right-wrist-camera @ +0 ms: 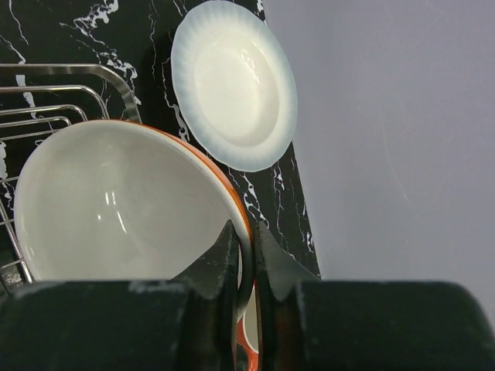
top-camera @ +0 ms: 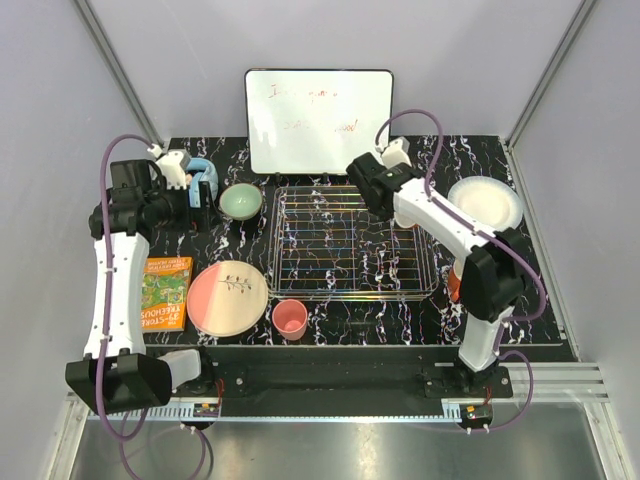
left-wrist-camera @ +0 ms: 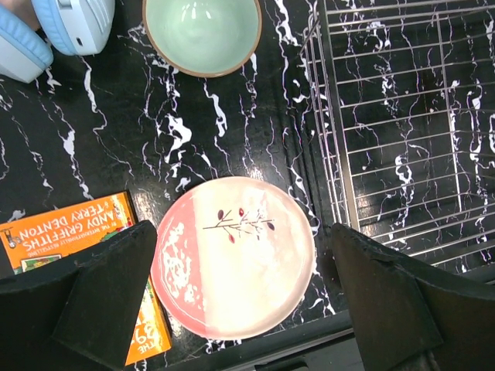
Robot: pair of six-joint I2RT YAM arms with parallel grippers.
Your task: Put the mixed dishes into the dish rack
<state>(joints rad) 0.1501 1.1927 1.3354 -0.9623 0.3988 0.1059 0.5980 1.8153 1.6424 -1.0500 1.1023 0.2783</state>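
My right gripper (right-wrist-camera: 247,232) is shut on the rim of the orange bowl with white inside (right-wrist-camera: 116,201), which it holds over the right end of the dish rack (right-wrist-camera: 62,93). The white plate (right-wrist-camera: 236,85) lies just beyond it on the table. From above, the right gripper (top-camera: 372,190) hangs over the silver wire rack (top-camera: 355,296), and the arm hides the bowl. My left gripper (left-wrist-camera: 244,309) is open high above the large pink plate (left-wrist-camera: 236,259), with nothing between its fingers. The mint-green bowl (left-wrist-camera: 203,31) sits further back. A small pink cup (top-camera: 290,318) stands by the front edge. The orange mug (top-camera: 454,283) peeks out behind the right arm.
An orange book (top-camera: 166,292) lies left of the pink plate (top-camera: 228,298). Light-blue headphones (top-camera: 200,175) sit at the back left beside the left gripper (top-camera: 198,195). A whiteboard (top-camera: 318,120) stands against the back wall. Grey walls close both sides.
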